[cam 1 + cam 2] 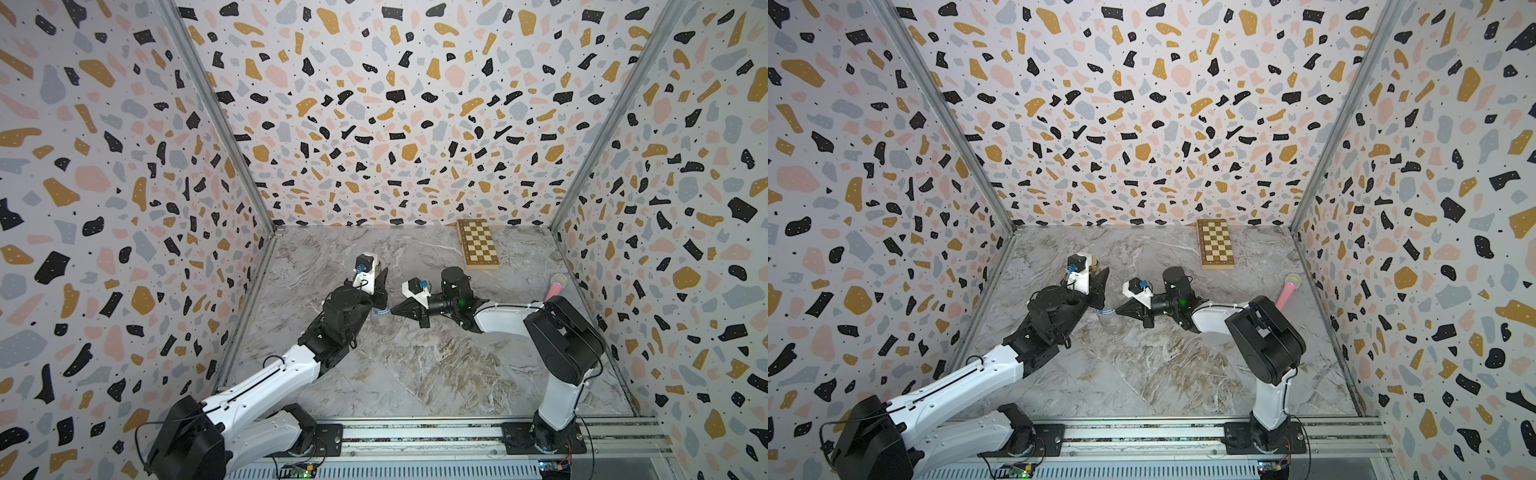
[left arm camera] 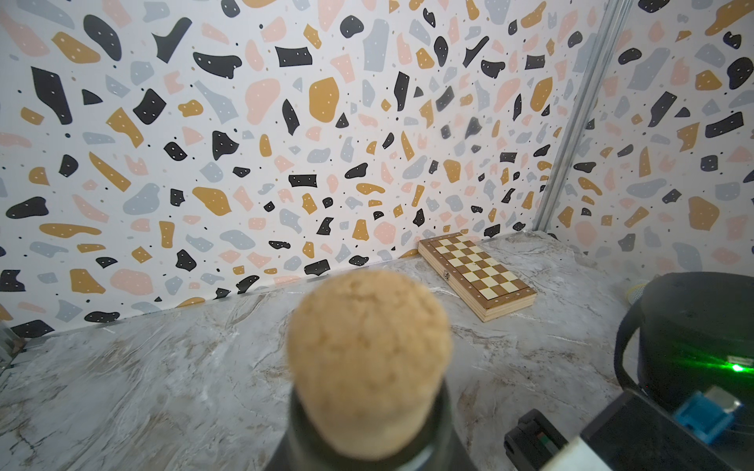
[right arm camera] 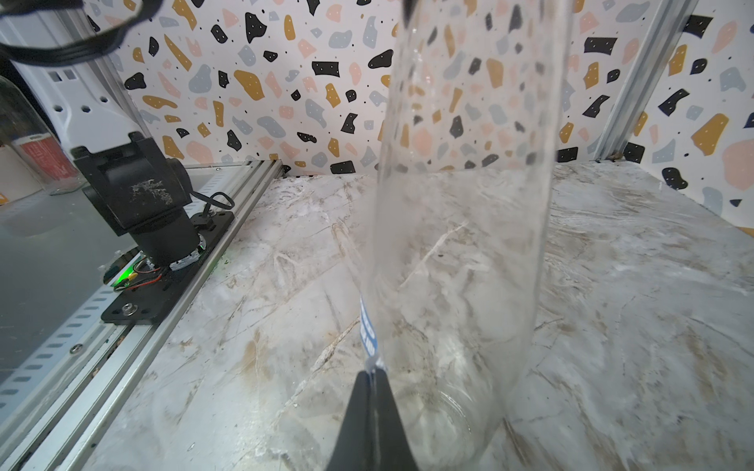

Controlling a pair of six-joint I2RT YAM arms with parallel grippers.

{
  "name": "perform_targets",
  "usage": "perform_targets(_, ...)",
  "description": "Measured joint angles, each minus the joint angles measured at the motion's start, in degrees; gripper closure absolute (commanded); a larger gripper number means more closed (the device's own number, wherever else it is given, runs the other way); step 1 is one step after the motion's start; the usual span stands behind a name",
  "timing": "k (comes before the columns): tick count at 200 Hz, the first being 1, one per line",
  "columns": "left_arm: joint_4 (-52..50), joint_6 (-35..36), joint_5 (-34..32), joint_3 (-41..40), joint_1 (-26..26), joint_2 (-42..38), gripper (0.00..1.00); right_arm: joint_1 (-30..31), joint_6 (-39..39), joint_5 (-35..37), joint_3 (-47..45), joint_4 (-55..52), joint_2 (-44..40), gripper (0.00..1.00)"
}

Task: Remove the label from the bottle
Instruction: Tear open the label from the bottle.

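Clenched round the bottle [image 3: 469, 195] neck with left gripper [image 1: 381, 289]; pinched shut on the label [image 3: 368, 330] end with right gripper [image 3: 373, 373]

I'm seeing a folded wooden chessboard [image 1: 478, 245] lying flat at the back of the marbled desk [image 1: 415, 365], right up against the terrazzo-patterned wall [image 1: 374, 104], and a pink toy microphone [image 1: 1287, 291] well apart, over by the right-hand wall.

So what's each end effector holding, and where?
The left end effector grips the bottle by its neck, below the cork; right end effector pinches one end of the label.
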Motion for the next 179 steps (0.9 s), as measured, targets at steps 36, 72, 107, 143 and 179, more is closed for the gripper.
perform_targets(36, 0.4, 0.2, 0.0, 0.0, 0.0, 0.3, 1.00, 0.0, -0.2, 0.0, 0.0, -0.8, -0.7, 0.99)
perform_targets(72, 0.7, 0.2, 0.0, 0.0, 0.0, 0.4, 1.00, 0.0, -0.5, 0.0, 0.0, -1.4, -0.7, 1.00)
perform_targets(107, 0.8, 0.5, 0.0, 0.0, -0.2, 0.5, 1.00, 0.1, -0.9, 0.0, 0.0, -2.1, -1.1, 1.00)
perform_targets(143, 0.8, 0.6, 0.0, 0.0, -0.3, 0.5, 1.00, 0.3, -1.3, 0.0, 0.0, -3.2, -1.7, 1.00)
perform_targets(179, 0.8, 0.8, 0.0, 0.0, -0.3, 0.5, 1.00, 0.6, -1.7, 0.0, 0.0, -4.0, -1.9, 1.00)
